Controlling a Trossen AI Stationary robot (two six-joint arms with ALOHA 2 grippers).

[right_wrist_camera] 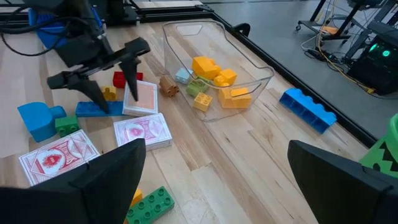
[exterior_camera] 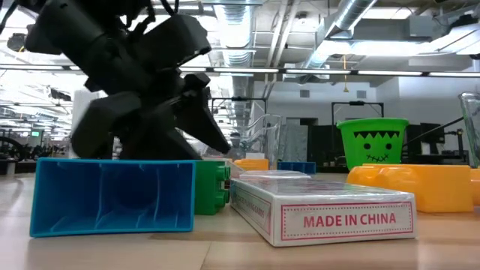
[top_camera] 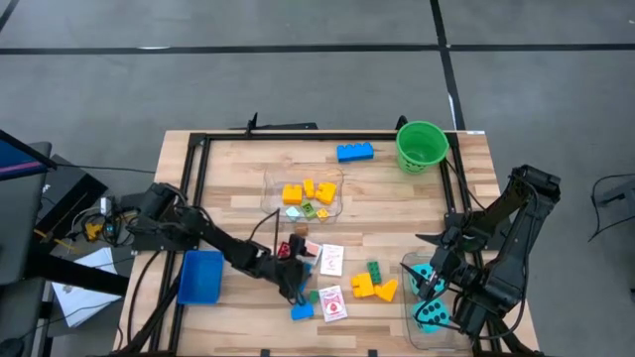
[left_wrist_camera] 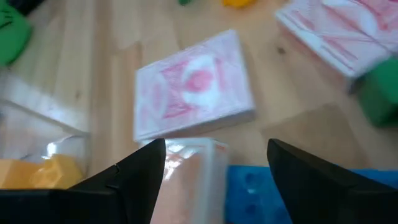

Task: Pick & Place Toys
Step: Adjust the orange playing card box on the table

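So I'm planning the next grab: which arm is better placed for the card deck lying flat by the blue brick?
Left. The left gripper hangs with open fingers straddling the flat-lying card deck beside the blue brick. The right gripper, open, sits across the table over the tub of dice.

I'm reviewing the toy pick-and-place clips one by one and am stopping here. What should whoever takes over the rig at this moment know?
Left gripper: open, low at the table's front centre, straddling a pink-backed card pack; no grip is visible.
Right gripper: open, empty, above the clear plastic tub at front right.
Done: two teal dotted dice are in that tub, and yellow plastic bricks are in the clear centre tub.
Left: two more red-and-white card packs, a green brick, yellow bricks, a small blue brick and a long blue brick lie loose on the table.
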